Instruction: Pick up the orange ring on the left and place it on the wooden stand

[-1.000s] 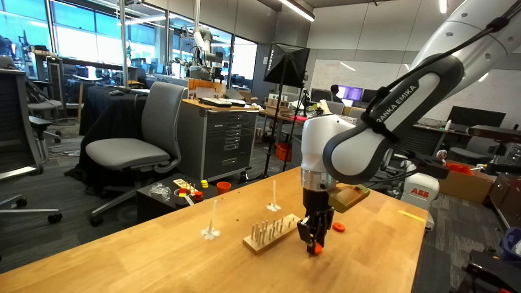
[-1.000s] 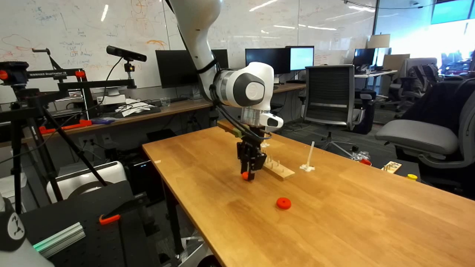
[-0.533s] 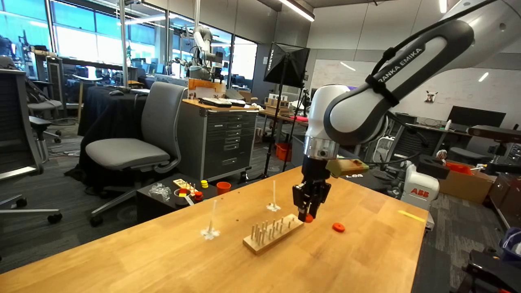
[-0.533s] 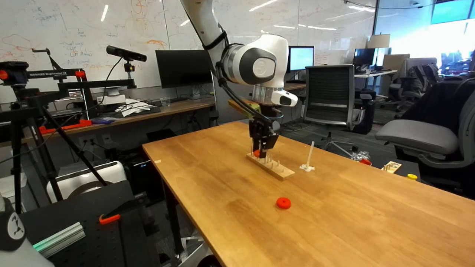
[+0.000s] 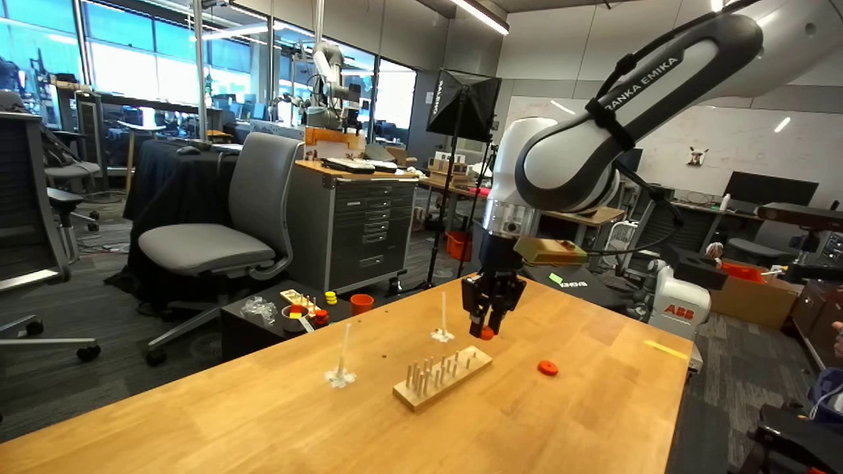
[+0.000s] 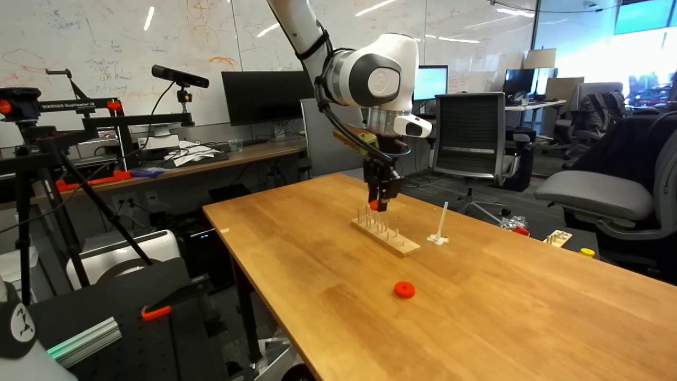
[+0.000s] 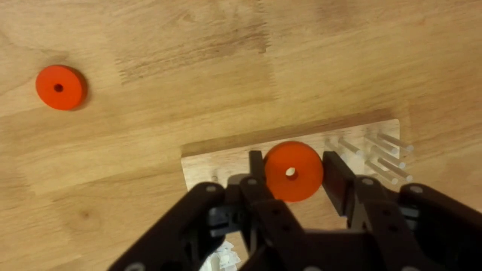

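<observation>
- Two rings in all: the orange ring (image 7: 307, 169) is held in the air, clear of the table (image 5: 250, 428) and near the wooden stand (image 5: 444, 382); in the wrist view it covers part of that stand, between the short edges. The second ring (image 7: 69, 88) lies flat on the tabletop, in an exterior view between the stand and the table's right corner.
- One gripper (image 5: 485, 331), black, its fingers (image 7: 257, 163) grasping the orange ring, one against each side of the rim.
- One stand, its pegs (image 7: 388, 156) crowded toward one short edge; they overlap too much to count.
- Two thin rods (image 5: 344, 345), near the table's long left edge in an exterior view, upright or nearly so, each rising from a crumpled white patch (image 5: 338, 380).
- One yellow strip (image 5: 666, 349), narrow and flat, just in from the right corner in an exterior view.
- The tabletop is honey-coloured wood with streaked grain and saw-toothed joints. The stand is paler wood, a long, low rectangle; its pegs are round dowels with flat ends.
- Both rings are smooth, thick discs, each with a small round hole; their material I cannot tell.
</observation>
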Action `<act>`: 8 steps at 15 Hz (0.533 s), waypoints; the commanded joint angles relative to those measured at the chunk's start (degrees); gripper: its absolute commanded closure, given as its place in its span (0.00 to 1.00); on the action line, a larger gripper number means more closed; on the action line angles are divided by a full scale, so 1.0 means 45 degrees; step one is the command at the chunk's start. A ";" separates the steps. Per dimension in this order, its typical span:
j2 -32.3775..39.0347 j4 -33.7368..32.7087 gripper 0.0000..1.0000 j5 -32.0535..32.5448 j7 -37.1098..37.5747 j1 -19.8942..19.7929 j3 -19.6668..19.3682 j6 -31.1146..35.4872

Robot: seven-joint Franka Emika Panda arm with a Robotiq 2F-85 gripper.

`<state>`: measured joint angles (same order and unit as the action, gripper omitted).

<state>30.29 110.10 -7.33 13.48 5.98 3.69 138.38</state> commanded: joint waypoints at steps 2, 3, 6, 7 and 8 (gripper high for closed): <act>0.0607 -0.1200 0.82 -0.0115 0.0728 0.0215 -0.0146 -0.0775; 0.0723 -0.1377 0.82 -0.0110 0.0842 0.0235 -0.0159 -0.0879; 0.1131 -0.1935 0.82 -0.0079 0.1165 0.0290 -0.0219 -0.1296; 0.1267 -0.2127 0.82 -0.0083 0.1240 0.0293 -0.0235 -0.1466; 0.1400 -0.2314 0.82 -0.0083 0.1309 0.0288 -0.0262 -0.1648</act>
<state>34.24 104.15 -7.33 17.59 6.42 3.49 134.49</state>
